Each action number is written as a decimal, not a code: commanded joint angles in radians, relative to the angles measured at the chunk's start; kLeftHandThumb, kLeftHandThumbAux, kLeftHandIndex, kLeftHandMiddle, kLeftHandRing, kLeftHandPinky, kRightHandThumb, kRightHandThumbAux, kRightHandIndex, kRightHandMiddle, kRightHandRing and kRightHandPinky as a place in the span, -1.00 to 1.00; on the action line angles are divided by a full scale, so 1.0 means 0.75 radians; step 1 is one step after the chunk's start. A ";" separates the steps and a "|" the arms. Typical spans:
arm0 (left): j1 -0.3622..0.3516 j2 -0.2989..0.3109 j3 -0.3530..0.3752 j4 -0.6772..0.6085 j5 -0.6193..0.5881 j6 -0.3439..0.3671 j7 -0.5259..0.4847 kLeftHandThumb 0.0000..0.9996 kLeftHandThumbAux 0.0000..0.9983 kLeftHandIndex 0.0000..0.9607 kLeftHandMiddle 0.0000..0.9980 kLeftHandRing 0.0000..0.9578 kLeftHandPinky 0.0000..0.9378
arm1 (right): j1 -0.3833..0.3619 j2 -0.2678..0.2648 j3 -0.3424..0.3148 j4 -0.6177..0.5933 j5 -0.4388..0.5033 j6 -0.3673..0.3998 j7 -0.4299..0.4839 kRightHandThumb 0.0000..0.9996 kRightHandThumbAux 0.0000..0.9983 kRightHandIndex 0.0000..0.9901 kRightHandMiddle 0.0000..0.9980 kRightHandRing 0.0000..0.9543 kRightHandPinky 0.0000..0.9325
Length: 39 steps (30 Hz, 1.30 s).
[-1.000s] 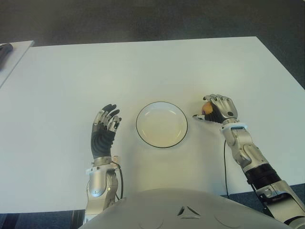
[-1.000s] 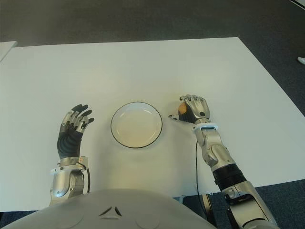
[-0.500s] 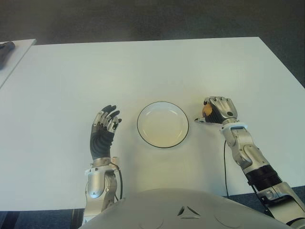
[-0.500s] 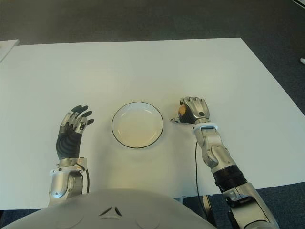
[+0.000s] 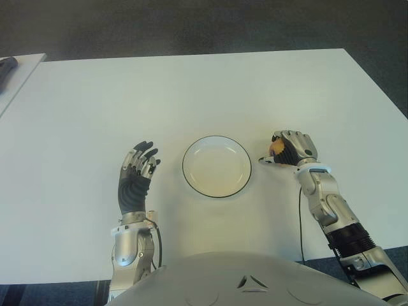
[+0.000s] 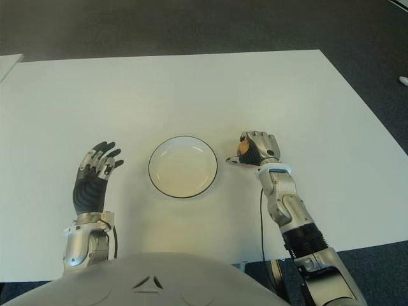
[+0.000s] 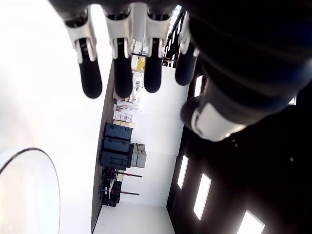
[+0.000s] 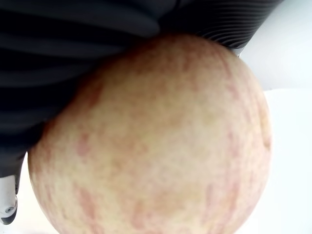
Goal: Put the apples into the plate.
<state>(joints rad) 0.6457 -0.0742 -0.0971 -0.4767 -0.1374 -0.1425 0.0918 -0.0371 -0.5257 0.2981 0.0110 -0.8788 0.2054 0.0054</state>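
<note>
A yellow-red apple (image 8: pixel 156 141) fills the right wrist view, pressed against the dark palm. My right hand (image 5: pixel 290 149) is curled around this apple (image 5: pixel 275 147) just right of the plate (image 5: pixel 217 166), low over the white table (image 5: pixel 191 95). The plate is white with a dark rim and holds nothing. My left hand (image 5: pixel 137 172) shows left of the plate with its fingers (image 7: pixel 122 58) spread and nothing in them.
A second white surface (image 5: pixel 16 73) with a dark object (image 5: pixel 6 64) on it adjoins the table at the far left. Dark floor lies beyond the table's far edge.
My right hand with the apple has shifted slightly nearer and lower. My left hand has drifted a little to the left and toward me.
</note>
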 commanded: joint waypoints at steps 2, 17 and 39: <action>0.004 -0.005 -0.001 -0.006 -0.011 0.009 -0.019 -0.39 0.39 -0.53 -0.56 -0.47 -0.35 | 0.038 0.026 0.019 0.017 0.021 0.005 0.038 0.70 0.36 -0.18 0.02 0.50 0.54; -0.001 -0.006 0.019 -0.001 -0.031 0.015 -0.039 -0.45 0.37 -0.55 -0.53 -0.42 -0.30 | -0.004 0.022 -0.006 0.086 0.050 -0.030 -0.007 0.90 0.32 -0.18 -0.02 0.05 0.55; -0.007 -0.007 0.010 0.001 -0.007 0.019 -0.034 -0.39 0.36 -0.53 -0.56 -0.46 -0.33 | -0.229 0.003 -0.073 0.036 0.053 -0.018 0.025 0.91 0.32 -0.17 -0.03 0.04 0.58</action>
<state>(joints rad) 0.6415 -0.0757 -0.0881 -0.4767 -0.1474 -0.1400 0.0697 -0.1677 -0.5250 0.2554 0.0872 -0.8432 0.1834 0.0041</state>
